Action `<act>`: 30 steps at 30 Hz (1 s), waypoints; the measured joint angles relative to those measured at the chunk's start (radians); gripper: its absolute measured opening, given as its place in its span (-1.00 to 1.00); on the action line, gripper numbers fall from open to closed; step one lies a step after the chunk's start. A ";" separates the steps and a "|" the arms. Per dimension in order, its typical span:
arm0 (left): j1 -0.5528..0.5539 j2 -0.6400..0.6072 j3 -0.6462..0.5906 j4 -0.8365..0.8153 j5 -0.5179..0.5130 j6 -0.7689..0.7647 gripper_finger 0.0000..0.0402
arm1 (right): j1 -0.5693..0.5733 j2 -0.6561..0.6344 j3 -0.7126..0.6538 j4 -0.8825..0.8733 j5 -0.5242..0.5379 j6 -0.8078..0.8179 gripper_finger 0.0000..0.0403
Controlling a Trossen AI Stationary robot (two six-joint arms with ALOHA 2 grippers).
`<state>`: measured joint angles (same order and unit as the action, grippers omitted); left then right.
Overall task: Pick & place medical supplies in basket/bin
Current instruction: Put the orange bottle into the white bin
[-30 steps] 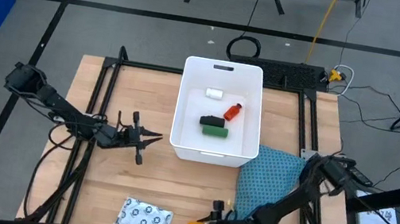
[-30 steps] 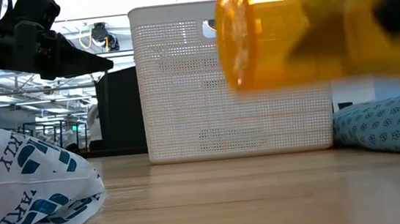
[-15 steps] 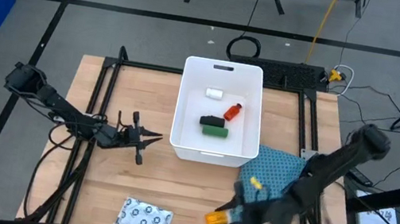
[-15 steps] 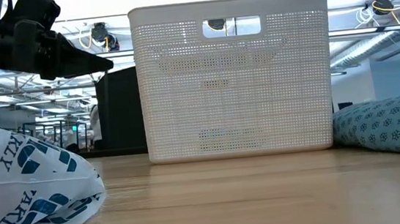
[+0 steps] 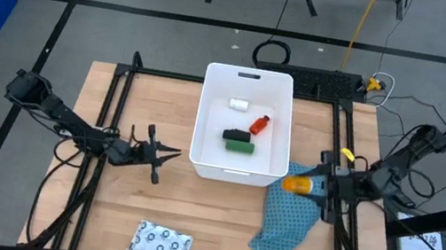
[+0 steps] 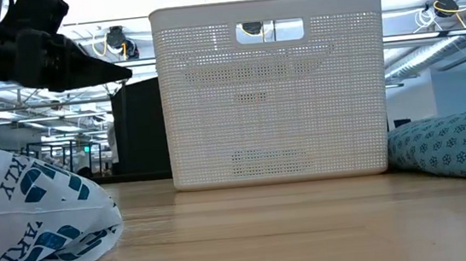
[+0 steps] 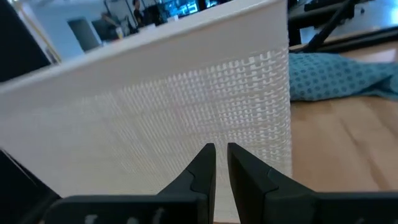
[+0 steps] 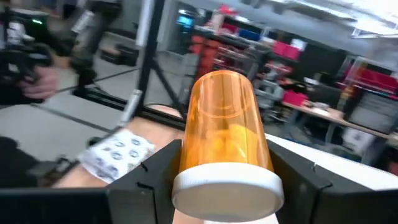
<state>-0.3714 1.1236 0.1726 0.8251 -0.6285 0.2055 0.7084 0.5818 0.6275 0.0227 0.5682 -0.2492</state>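
Beside the bin [image 5: 233, 173], right: my right gripper [image 5: 318, 187] clamps the vial [image 5: 296, 184].
Left gripper [image 5: 166, 157]: nearly shut, empty.
Done: four items binned.
Left: vial, packet [image 5: 159, 244].

A light wooden table [image 5: 130, 200] with a dark frame running along its edges was seen from above. A white bin [image 5: 241, 127] was set on it near the middle of the far half. A teal patterned cloth [image 5: 287, 218] was spread on the boards just beside the bin's near right corner, with one end trailing toward the near edge. A silvery packet with dark rings [image 5: 160, 245] was laid flat near the near edge, left of centre and well apart from both. In the low view, the same three things were shown resting on the wood.
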 joint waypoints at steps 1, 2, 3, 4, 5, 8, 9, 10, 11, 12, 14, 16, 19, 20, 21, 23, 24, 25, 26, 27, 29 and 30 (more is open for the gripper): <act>0.000 0.000 0.000 0.007 0.000 0.033 -0.77 | -0.003 -0.024 -0.022 0.001 0.012 -0.002 -0.08; 0.000 0.000 0.000 0.010 0.000 0.055 -0.77 | -0.005 -0.047 -0.043 0.008 0.011 -0.001 -0.08; 0.000 0.000 0.000 0.010 0.000 0.063 -0.77 | -0.008 -0.070 -0.064 0.015 0.008 -0.002 -0.08; 0.000 0.000 0.000 0.010 0.000 0.063 -0.77 | -0.008 -0.090 -0.088 0.033 0.006 -0.006 -0.08; 0.000 0.000 0.000 0.009 0.000 0.062 -0.77 | -0.008 -0.108 -0.115 0.069 0.007 -0.013 -0.07; 0.001 0.000 0.000 0.010 0.000 0.096 -0.77 | -0.008 -0.158 -0.194 0.177 0.007 -0.051 -0.08; 0.001 0.000 0.000 0.009 0.000 0.106 -0.77 | -0.008 -0.172 -0.220 0.198 0.008 -0.065 -0.08; 0.002 0.000 0.000 0.010 0.000 0.109 -0.77 | -0.009 -0.185 -0.244 0.211 0.008 -0.077 -0.08; 0.002 0.000 0.000 0.009 0.000 0.108 -0.77 | -0.009 -0.199 -0.269 0.222 0.008 -0.082 -0.08; 0.002 0.000 0.000 0.010 0.000 0.107 -0.77 | -0.009 -0.215 -0.293 0.228 0.009 -0.086 -0.08; 0.002 0.000 0.000 0.010 0.000 0.111 -0.77 | -0.009 -0.246 -0.335 0.258 0.008 -0.089 -0.08; 0.002 0.000 0.000 0.009 0.000 0.110 -0.77 | -0.009 -0.278 -0.368 0.296 0.009 -0.089 -0.08; 0.002 0.000 0.000 0.001 0.000 0.103 -0.77 | -0.009 -0.314 -0.401 0.330 0.011 -0.093 -0.08; 0.002 0.000 0.000 -0.004 0.000 0.103 -0.77 | -0.009 -0.321 -0.405 0.334 0.014 -0.104 -0.08; 0.002 0.000 0.000 -0.008 0.000 0.103 -0.77 | -0.009 -0.326 -0.405 0.350 0.017 -0.120 -0.08; 0.002 0.000 0.000 -0.010 0.000 0.102 -0.77 | -0.009 -0.329 -0.387 0.375 0.042 -0.172 -0.08; 0.002 0.000 0.000 -0.011 -0.001 0.102 -0.77 | -0.010 -0.328 -0.373 0.392 0.067 -0.215 -0.08; 0.002 0.000 0.000 -0.012 -0.001 0.102 -0.77 | -0.013 -0.328 -0.361 0.415 0.099 -0.258 -0.08; 0.003 0.000 0.000 -0.012 -0.001 0.102 -0.77 | -0.019 -0.328 -0.347 0.439 0.136 -0.301 -0.08; 0.006 0.000 0.000 -0.012 0.000 0.102 -0.77 | -0.027 -0.328 -0.330 0.459 0.172 -0.344 -0.08; 0.016 0.000 0.000 -0.011 -0.001 0.104 -0.77 | -0.046 -0.328 -0.284 0.475 0.220 -0.407 -0.08; 0.023 0.000 0.000 -0.011 -0.002 0.104 -0.77 | -0.055 -0.327 -0.258 0.466 0.224 -0.422 -0.08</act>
<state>-0.3487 1.1236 0.1726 0.8146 -0.6300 0.3092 0.6534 0.2552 0.3693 0.4887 0.7919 -0.6714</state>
